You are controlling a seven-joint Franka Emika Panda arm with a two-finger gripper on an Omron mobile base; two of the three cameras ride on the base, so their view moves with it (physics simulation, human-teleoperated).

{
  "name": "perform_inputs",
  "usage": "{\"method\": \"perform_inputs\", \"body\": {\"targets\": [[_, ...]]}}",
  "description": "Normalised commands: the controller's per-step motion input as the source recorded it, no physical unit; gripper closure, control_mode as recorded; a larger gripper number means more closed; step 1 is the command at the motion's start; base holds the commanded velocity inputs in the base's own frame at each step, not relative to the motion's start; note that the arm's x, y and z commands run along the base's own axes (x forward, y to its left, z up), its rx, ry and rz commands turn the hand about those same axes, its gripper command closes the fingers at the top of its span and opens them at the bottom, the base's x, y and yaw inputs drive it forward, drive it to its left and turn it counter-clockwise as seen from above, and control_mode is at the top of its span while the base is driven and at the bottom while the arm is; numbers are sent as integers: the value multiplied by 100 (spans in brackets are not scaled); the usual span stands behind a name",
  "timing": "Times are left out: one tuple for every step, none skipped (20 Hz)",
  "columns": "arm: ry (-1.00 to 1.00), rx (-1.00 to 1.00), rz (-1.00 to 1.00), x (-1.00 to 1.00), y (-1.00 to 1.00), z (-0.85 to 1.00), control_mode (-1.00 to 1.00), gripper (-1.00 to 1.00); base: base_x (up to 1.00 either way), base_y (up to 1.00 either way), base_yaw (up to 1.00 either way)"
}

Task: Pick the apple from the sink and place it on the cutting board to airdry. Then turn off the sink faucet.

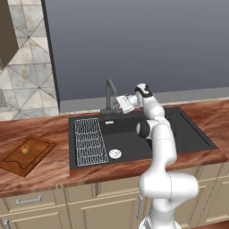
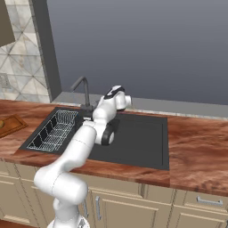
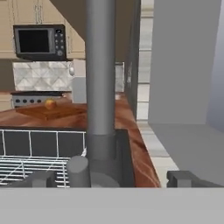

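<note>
The apple (image 1: 26, 148) was a tiny round orange-yellow fruit, and it sat on the cutting board (image 1: 40, 144), a flat reddish-brown wooden rectangle with a darker raised rim, lying on the countertop (image 1: 53, 129) well off at nine o'clock from the sink (image 1: 197, 134). In the hand view the apple (image 3: 50, 104) showed small and far, at about ten o'clock from the faucet neck.

The sink faucet (image 1: 109, 91) was slim and dark grey, with a tall upright neck and an angled spout, rising from the back rim of the matte black basin. The gripper (image 1: 117, 102) was right at the faucet's three o'clock side, and in the hand view the two finger tips (image 3: 38, 178) stood spread wide, one on each side of the faucet base, with the small lever stub (image 3: 78, 168) between them.

A white wire rack (image 1: 88, 141) lay in the basin's nine o'clock part, and a white round drain strainer (image 1: 115, 154) sat near its front. The countertop was glossy reddish wood over cream cabinets (image 1: 89, 203). A grey wall (image 1: 134, 44) stood behind, with patterned tile (image 1: 27, 67) at its nine o'clock. The hand view showed a microwave (image 3: 39, 41) and a stove (image 3: 30, 98) far off.
</note>
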Motion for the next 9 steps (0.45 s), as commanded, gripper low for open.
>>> {"method": "perform_inputs", "body": {"targets": [[0,-9,7,8,100,0,-100,-100,0,0,0],[0,-9,9,8,100,0,-100,-100,0,0,0],[0,-8,9,0,100,0,-100,-100,0,0,0],[0,-8,9,0,88,0,-100,-100,0,0,0],[-2,-7,8,0,77,0,-100,-100,0,0,0],[-4,-8,8,0,71,0,-100,-100,0,0,0],[-6,-8,8,0,74,0,-100,-100,0,0,0],[-6,-10,7,0,85,0,-100,-100,0,0,0],[-6,-12,7,0,100,0,-100,-100,0,0,0]]}}
